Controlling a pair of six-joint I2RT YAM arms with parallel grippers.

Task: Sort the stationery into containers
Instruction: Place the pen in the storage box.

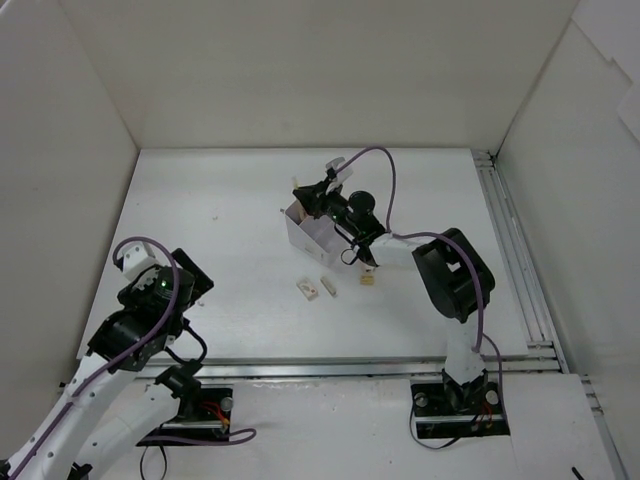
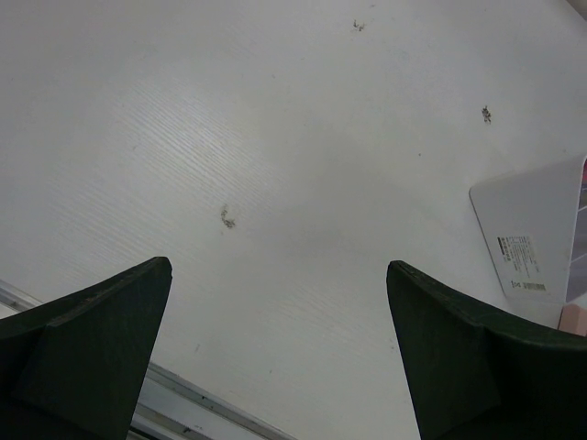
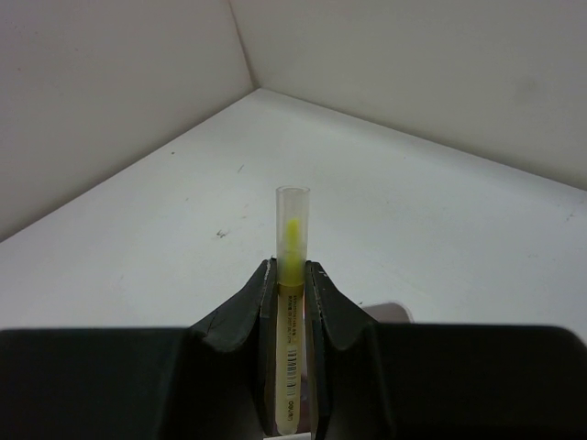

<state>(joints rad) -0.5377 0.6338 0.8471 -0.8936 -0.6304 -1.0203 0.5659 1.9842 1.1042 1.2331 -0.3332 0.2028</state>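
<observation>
My right gripper (image 3: 291, 268) is shut on a yellow pen (image 3: 292, 240) with a clear cap. The pen stands upright between the jaws, its cap end poking out past the fingertips. In the top view this gripper (image 1: 314, 196) hangs over the back of the translucent container (image 1: 303, 232), which sits mid-table. Two pale eraser blocks (image 1: 306, 288) (image 1: 327, 285) and a tan one (image 1: 368, 279) lie on the table just in front of the container. My left gripper (image 2: 280, 275) is open over bare table at the near left (image 1: 192, 282), holding nothing. A corner of the container (image 2: 537, 243) shows at its right.
White walls enclose the table on the left, back and right. A metal rail (image 1: 510, 250) runs along the right side and another (image 1: 330, 368) along the near edge. The right arm's purple cable (image 1: 385, 170) loops above the container. A pinkish edge (image 2: 574, 319) shows below the container's corner.
</observation>
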